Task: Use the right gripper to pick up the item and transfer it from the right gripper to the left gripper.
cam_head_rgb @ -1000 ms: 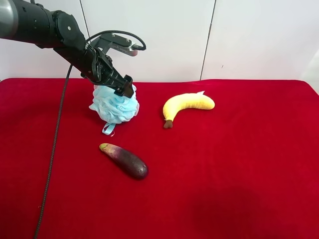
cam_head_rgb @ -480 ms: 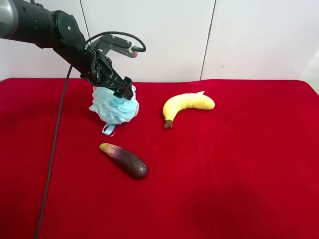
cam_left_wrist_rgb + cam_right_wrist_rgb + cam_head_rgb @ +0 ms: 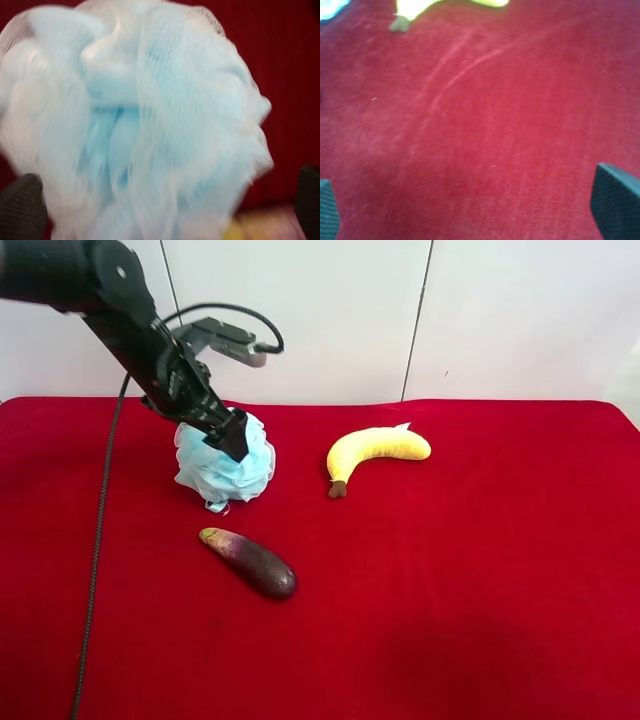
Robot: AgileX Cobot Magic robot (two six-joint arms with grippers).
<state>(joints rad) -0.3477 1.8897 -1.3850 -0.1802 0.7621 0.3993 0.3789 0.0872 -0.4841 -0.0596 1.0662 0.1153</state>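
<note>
The light-blue mesh pouf (image 3: 215, 472) rests on the red cloth at the back left of the exterior high view, its ribbon loop hanging at its lower edge. The left gripper (image 3: 228, 435), on the black arm with the trailing cable, presses into its top. In the left wrist view the pouf (image 3: 145, 125) fills the frame between the wide-apart fingers of the left gripper (image 3: 165, 205), which is open. The right gripper (image 3: 470, 210) is open and empty over bare red cloth. It is out of the exterior high view. A corner of the pouf (image 3: 330, 7) shows far off in the right wrist view.
A yellow banana (image 3: 375, 452) lies right of the pouf and also shows in the right wrist view (image 3: 420, 7). A dark purple eggplant (image 3: 250, 562) lies in front of the pouf. A thin black cable (image 3: 100, 540) hangs down the left side. A white wall stands behind.
The left arm has swung left and down, and the pouf has shifted slightly left with it and looks squashed lower on the cloth.
</note>
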